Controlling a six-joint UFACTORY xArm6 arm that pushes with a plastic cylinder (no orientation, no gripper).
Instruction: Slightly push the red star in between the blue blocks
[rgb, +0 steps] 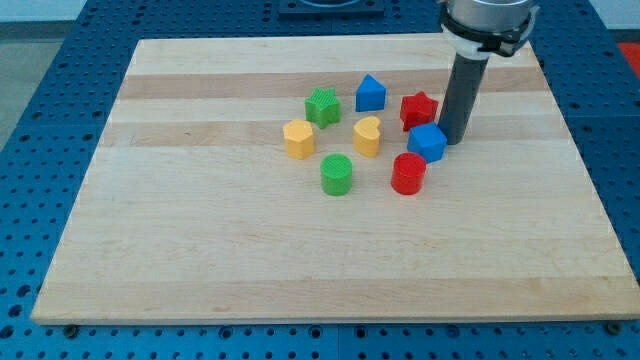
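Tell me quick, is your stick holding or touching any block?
My tip: no gripper, holds nothing; it stands just right of the blue cube, about touching it, with the red star up-left.

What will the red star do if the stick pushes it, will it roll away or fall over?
Probably neither. The red star looks squat, with a flat top, so it should slide rather than tip. Its points would likely stop it rolling, though an off-centre push may spin it. It looks small and solid, so probably light and stiff. My tip is just to its right, beside the blue cube.
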